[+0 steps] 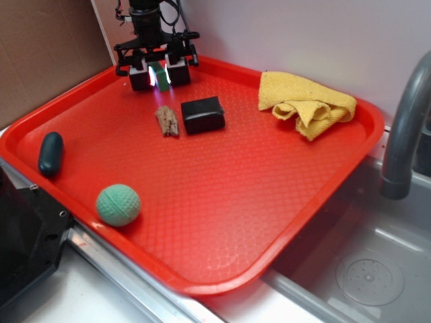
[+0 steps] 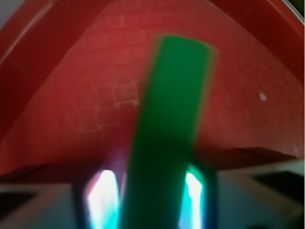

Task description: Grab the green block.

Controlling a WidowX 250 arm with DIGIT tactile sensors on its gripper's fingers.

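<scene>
Wrist view: small solid-green rectangular block (image 2: 169, 129), likely light and rigid, clamped between gripper (image 2: 150, 195) fingers by its flat sides.

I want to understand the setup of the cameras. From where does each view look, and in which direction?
Exterior: stands off the tray's near side, raised, looking down across the red tray to the far corner; shows the gripper and lower arm.
Wrist: sits on the arm above the fingers, looking down along them.
Shared: the green block between the fingers, and the tray.
</scene>
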